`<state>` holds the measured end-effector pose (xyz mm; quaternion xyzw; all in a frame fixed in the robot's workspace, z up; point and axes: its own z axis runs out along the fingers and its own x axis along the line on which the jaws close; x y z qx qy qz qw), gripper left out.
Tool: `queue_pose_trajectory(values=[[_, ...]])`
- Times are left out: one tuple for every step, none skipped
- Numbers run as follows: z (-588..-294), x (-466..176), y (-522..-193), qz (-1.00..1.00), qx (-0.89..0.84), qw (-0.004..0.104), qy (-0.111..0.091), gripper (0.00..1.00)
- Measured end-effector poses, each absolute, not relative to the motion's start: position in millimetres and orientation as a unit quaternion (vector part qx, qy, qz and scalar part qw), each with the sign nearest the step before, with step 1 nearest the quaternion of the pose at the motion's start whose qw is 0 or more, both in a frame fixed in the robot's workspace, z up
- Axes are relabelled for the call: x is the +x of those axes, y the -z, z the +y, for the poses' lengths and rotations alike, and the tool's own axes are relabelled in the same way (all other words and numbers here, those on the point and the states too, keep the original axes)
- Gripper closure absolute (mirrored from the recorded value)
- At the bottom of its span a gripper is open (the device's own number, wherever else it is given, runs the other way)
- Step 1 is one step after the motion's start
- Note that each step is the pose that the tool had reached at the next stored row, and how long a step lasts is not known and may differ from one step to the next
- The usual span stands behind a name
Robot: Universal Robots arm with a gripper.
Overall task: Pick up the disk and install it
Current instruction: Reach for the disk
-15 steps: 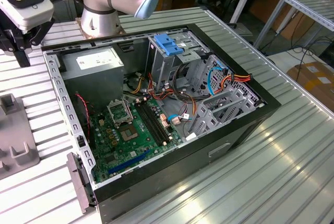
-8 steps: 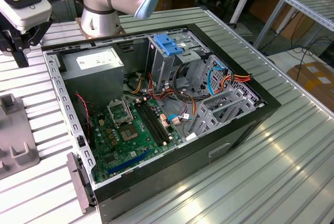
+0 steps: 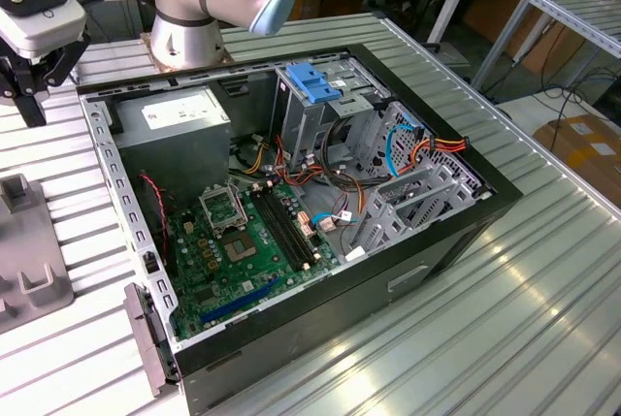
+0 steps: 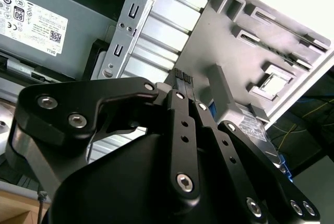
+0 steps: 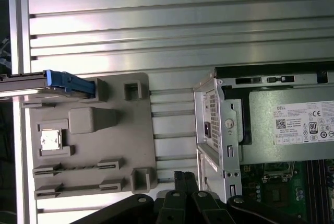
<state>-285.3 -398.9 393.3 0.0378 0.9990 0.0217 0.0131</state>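
Pickup stage: the hand (image 4: 183, 78), fingers (image 4: 177, 101) together and empty, hangs over the grey fixture (image 5: 88, 156) on the desk (image 5: 156, 15), where the disk (image 5: 65, 83) stands on edge. A grasp likely needs the fingers opened first.

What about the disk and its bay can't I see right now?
Disk: edge-on in the first wrist view, cut off by the picture edge; in the second wrist view the gripper covers most of it.
Drive bay: exterior view, slot interior hidden by its own walls.
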Motion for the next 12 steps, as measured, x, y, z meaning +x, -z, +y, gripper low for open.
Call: queue_pose_trajectory(values=[[-398.9,-285.6,-393.3,0.999,0.038,0.013,-0.022,0.9],[-398.9,-286.0,-393.3,0.999,0.038,0.013,-0.022,0.9],[-398.9,-286.3,-393.3,0.999,0.038,0.013,-0.022,0.9],[-398.9,-286.5,-393.3,0.999,0.038,0.013,-0.022,0.9],[-398.9,-286.9,-393.3,0.999,0.038,0.013,-0.022,0.9],[-398.9,-287.3,-393.3,0.999,0.038,0.013,-0.022,0.9],[-398.9,-287.7,-393.3,0.999,0.038,0.013,-0.022,0.9],[-398.9,-289.1,-393.3,0.999,0.038,0.013,-0.022,0.9],[-398.9,-290.0,-393.3,0.999,0.038,0.013,-0.022,0.9],[-398.9,-291.1,-393.2,0.999,0.038,0.013,-0.022,0.9],[-399.0,-294.1,-393.0,0.999,0.038,0.013,-0.022,0.9],[-398.9,-294.6,-393.0,0.999,0.038,0.013,-0.022,0.9]])
